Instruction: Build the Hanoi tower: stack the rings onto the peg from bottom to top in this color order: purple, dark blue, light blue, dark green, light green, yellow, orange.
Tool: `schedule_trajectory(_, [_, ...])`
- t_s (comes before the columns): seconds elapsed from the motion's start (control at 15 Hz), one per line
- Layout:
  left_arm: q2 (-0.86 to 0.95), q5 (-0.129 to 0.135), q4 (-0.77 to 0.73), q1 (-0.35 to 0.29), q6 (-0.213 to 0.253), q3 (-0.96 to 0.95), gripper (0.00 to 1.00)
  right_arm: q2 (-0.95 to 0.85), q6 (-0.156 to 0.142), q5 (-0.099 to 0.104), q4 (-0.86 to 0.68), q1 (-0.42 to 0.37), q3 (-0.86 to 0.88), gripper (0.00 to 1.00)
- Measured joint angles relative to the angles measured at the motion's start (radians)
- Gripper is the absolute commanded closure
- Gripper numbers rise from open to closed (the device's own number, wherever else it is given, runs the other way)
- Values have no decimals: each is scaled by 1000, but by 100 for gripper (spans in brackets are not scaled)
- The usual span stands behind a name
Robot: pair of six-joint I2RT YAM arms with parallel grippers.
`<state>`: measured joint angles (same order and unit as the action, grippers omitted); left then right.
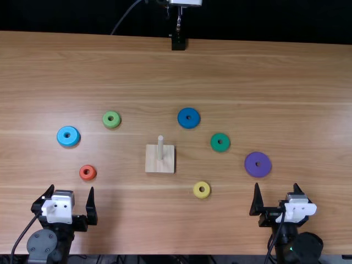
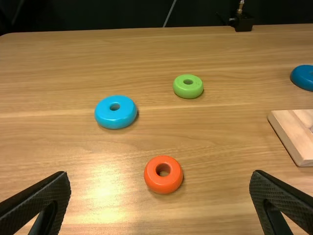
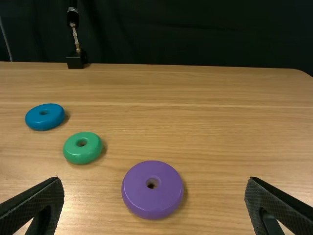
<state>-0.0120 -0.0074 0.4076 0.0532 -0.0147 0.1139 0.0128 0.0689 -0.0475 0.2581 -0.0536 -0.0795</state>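
Right gripper [image 1: 276, 186], spread wide and empty, is def the closer one for the purple ring [image 1: 258, 169], lying flat just beyond it and a bit toward the peg [image 1: 160, 147], so probably an easy first grab.

Bkgd: dk cloth [image 3: 195, 34] w/ folds, behind bench [image 1: 247, 71]. Bench: lt brn wood, grain side-to-side. Blk mount [image 1: 178, 43] at far edge, w/ metal fitting [image 1: 179, 22]; thin cable [image 1: 125, 17] nearby. Glare patch [image 2: 105, 188] on bench.

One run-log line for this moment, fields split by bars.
peg bare | all seven rings loose on table | left gripper open, empty | right gripper open, empty | next: probably purple ring
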Motion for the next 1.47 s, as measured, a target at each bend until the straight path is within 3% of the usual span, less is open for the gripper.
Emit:
schedule_trajectory(0.4, [0, 0, 0, 0, 0, 0, 0, 0, 0, 6, -12, 0, -2, 0])
schedule_trajectory(0.6, [0, 0, 0, 0, 0, 0, 0, 32, -4, 43, 41, -13, -53, 0])
schedule_trajectory(0.73, [0, 0, 0, 0, 0, 0, 0, 145, -4, 60, 43, -15, -190, 0])
schedule_trajectory(1.0, [0, 0, 0, 0, 0, 0, 0, 417, -4, 74, 85, -19, -464, 0])
schedule_trajectory(1.2, [0, 0, 0, 0, 0, 0, 0, 633, -8, 85, 321, -19, -660, 0])
schedule_trajectory(1.27, [0, 0, 0, 0, 0, 0, 0, 727, -27, 86, 409, -19, -725, 0])
schedule_trajectory(1.47, [0, -1, 0, 0, 0, 0, 0, 949, -137, 87, 549, -9, -857, 0])
